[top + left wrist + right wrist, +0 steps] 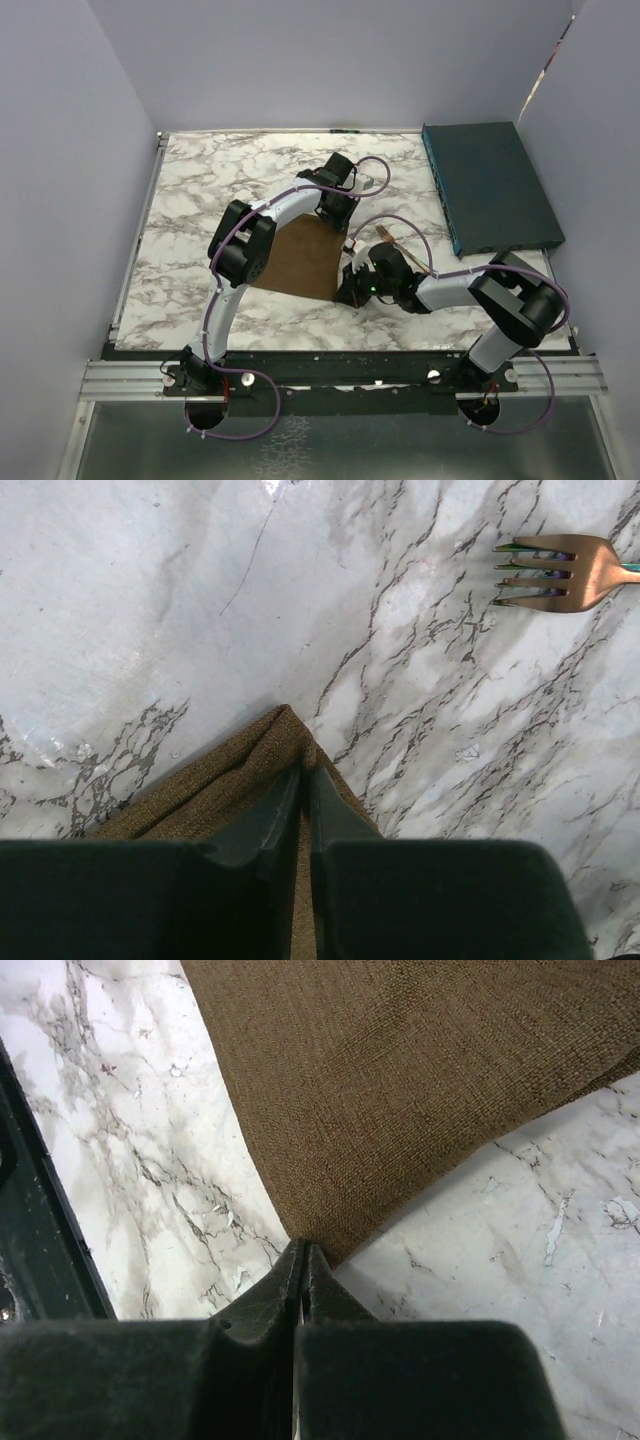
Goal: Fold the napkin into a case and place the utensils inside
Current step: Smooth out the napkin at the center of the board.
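Observation:
The brown napkin (300, 258) lies on the marble table between both arms. My left gripper (337, 212) is at its far corner. In the left wrist view the jaws (303, 772) are shut on that corner, with the brown cloth (220, 785) bunched round the fingertips and showing in the thin slit between them. My right gripper (350, 287) is at the near right corner. Its jaws (303, 1250) are shut on the very tip of the napkin (400, 1090), whose right edge casts a shadow. The copper fork (560, 572) (392, 240) lies bare on the table, right of the napkin.
A dark teal flat box (490, 185) sits at the far right of the table. Grey walls close in the left, back and right sides. The table's black front rail (30, 1240) runs on the near side of my right gripper.

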### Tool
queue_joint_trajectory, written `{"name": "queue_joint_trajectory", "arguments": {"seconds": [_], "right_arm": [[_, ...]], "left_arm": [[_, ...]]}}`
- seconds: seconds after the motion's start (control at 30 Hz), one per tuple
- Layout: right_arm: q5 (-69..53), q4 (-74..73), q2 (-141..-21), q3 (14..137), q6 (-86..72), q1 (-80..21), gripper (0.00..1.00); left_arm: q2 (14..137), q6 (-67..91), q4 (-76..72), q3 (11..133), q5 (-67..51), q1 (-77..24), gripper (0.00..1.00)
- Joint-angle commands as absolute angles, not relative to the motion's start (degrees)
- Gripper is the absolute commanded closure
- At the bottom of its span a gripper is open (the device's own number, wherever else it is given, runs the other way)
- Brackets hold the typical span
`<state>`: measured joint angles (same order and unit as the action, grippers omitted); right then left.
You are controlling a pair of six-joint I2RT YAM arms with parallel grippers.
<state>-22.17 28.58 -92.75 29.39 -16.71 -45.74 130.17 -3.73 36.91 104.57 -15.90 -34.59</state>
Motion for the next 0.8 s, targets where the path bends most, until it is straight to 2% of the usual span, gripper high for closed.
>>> {"name": "queue_joint_trajectory", "arguments": {"seconds": [0.0,0.2,0.33,0.57,0.77], "right_arm": [[-24.45,26.85,-93.6,28.58,-17.76,-45.19,0.99],[-32.31,26.65,-86.49,29.27,-17.08,-45.17,0.99],[-33.18,26.19,-85.13,32.91,-17.16,-45.16,0.99],[-28.74,26.34,-93.46,38.1,-17.48,-44.07,0.99],[-31.76,30.47,-99.52,32.63,-20.99,-39.03,0.99]], "left_arm": [[132.88,-4.16,37.08,103.84,-15.46,-34.72,0.84],[133.2,-3.28,37.18,106.22,-15.3,-34.28,0.84],[134.26,-3.22,37.18,106.29,-15.81,-34.28,0.84],[134.56,-3.9,37.5,106.33,-16.02,-34.28,0.87],[134.69,-4.39,37.94,106.39,-16.03,-34.19,0.87]]}}
